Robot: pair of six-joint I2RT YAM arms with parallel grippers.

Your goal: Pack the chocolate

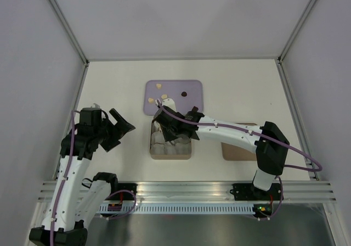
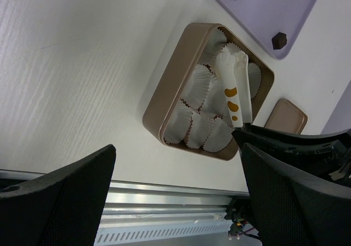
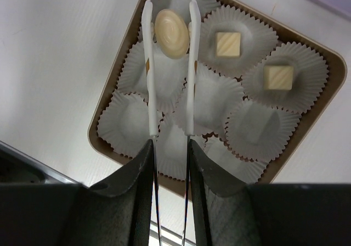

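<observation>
Across the white bench (image 1: 230,87) the purple tray (image 1: 193,104) lies just behind the brown box (image 2: 159,114), so the way between them is short. The right pincer (image 3: 170,150) is narrow, closed on the tongs (image 3: 149,81), probably because the chocolate is too small for the pincer itself. The left pincer (image 1: 122,133) hangs wide and empty beside the box, out of the way. Paper cups (image 3: 258,130) fill the box; two hold cream squares (image 3: 227,44). An oval piece (image 3: 171,33) sits pinched between the tong tips above a cup at the box's edge, seemingly ready for release. A few pieces (image 1: 184,94) lie on the tray.
</observation>
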